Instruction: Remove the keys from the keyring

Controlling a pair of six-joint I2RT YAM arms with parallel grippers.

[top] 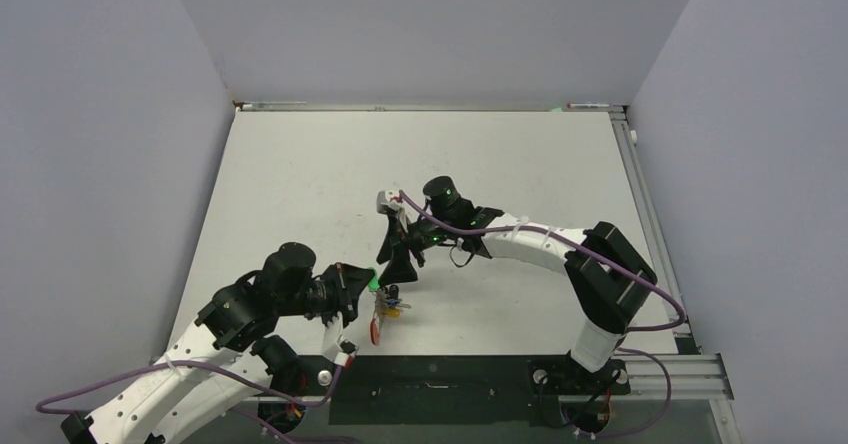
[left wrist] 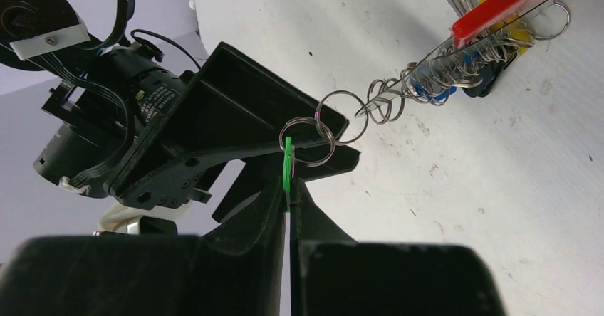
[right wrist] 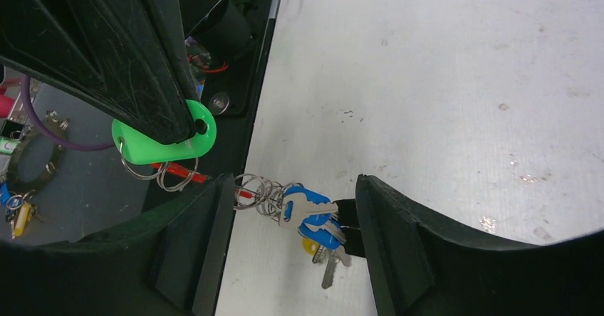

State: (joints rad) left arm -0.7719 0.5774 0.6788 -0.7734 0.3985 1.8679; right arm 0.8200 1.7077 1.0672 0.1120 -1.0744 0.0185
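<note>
The left pincer [left wrist: 288, 191] is clamped on the green tag [left wrist: 287, 161]. A chain of small rings [left wrist: 342, 113] links the tag to the keys [left wrist: 470, 74] on the red-arced keyring [left wrist: 513, 3], near the tabletop's [left wrist: 463, 209] front edge. The right pincer [right wrist: 295, 209] stands apart, straddling the keys.

White table [top: 300, 184], grey walls [top: 100, 114]

Fig. 1. The enclosure as I see it from the overhead view.
A white table [top: 300, 164] fills the centre. Plain grey walls [top: 430, 24] close the left, top and right of the frame. A metal rail [top: 647, 204] runs along the table's right edge. The light is even.
</note>
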